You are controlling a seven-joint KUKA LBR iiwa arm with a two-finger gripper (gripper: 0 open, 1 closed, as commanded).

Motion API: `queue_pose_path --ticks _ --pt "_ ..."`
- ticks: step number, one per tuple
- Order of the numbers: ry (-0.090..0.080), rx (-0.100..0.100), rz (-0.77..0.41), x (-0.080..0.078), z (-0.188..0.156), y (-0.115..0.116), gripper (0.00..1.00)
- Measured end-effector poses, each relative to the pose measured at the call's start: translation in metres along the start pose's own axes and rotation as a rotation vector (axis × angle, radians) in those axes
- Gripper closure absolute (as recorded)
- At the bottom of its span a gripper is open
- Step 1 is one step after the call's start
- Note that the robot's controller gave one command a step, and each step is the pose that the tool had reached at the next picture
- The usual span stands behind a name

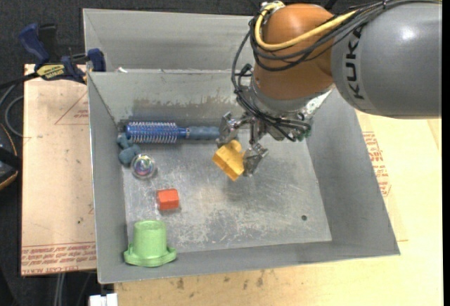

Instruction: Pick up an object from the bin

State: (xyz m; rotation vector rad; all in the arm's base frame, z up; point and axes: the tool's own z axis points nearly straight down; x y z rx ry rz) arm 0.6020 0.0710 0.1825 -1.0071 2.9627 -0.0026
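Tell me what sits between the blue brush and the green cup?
In the camera view, two things lie there: a small shiny ball just below the blue brush, then a red block nearer the green cup.

Yellow block; blue brush; red cube; green cup; grey bin; orange wrist cover.

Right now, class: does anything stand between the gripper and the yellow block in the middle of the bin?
Nothing visible does. The gripper is right at the yellow block, mid-bin. The blue brush lies by the back wall to the view's left; the red cube and green cup sit apart, toward the front left corner.
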Motion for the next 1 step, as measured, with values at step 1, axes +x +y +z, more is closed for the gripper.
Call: queue_pose_path --ticks 1 --pt "0.001 0.0 0.009 0.0021 -0.0631 -0.0183 1.0"
